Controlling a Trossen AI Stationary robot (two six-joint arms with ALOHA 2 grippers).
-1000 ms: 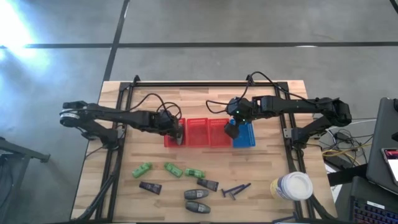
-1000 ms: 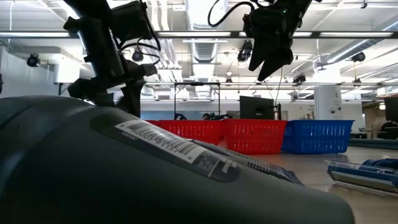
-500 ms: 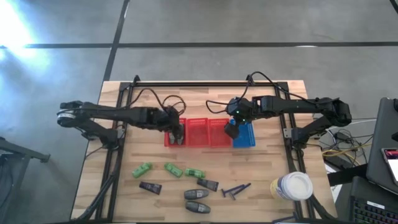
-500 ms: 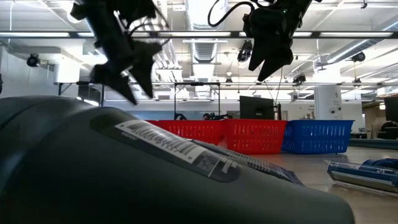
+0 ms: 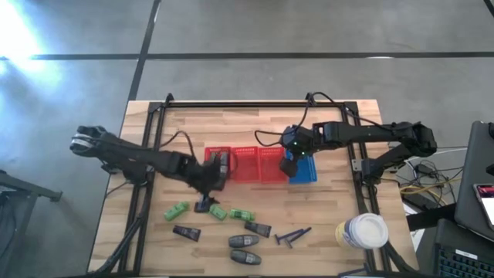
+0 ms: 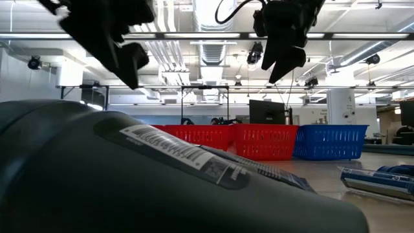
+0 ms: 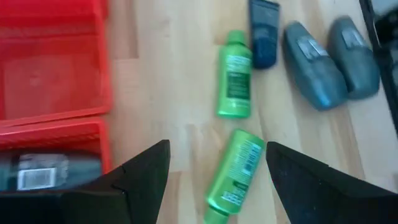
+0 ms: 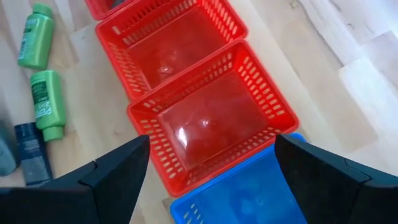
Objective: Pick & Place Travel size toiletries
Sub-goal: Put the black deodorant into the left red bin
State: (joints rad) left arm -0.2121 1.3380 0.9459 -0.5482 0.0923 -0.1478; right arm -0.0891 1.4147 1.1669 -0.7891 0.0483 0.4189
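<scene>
- Left tool (image 5: 205,202): I read it over the bare desk (image 5: 332,201), just in front of the row of baskets and directly above the green bottles. In my left wrist view its fingers (image 7: 143,171) stand wide apart with nothing between them.
- Green bottle, nearest (image 7: 235,168): it lies flat on the desk between the left tool's spread fingers and just beyond them. Its long axis runs at a slant to the basket row; which end carries the cap I cannot tell.
- Green bottle, second (image 7: 234,76): flat on the desk a little farther out from the tool, apart from the first and not in line with it.
- Green bottle, third (image 5: 177,208): off toward the left side of the desk, lying at a slant, apart from the other two.
- Dark tube (image 7: 264,32): flat on the desk just beside the second green bottle, roughly parallel to it.
- Grey containers (image 7: 314,65): two, side by side and touching, beyond the dark tube.
- Blue razors (image 5: 293,235): on the desk toward the right front, well apart from the left tool.
- Red baskets (image 5: 248,164): in a row at mid-desk; the leftmost holds a dark item with a white label (image 7: 46,171).
- Right tool (image 5: 287,166): hangs above the seam between the red baskets and the blue basket (image 5: 305,168); its fingers (image 8: 118,171) are spread wide and carry nothing.
- Yellow jar with white lid (image 5: 361,232): at the desk's right front corner.
</scene>
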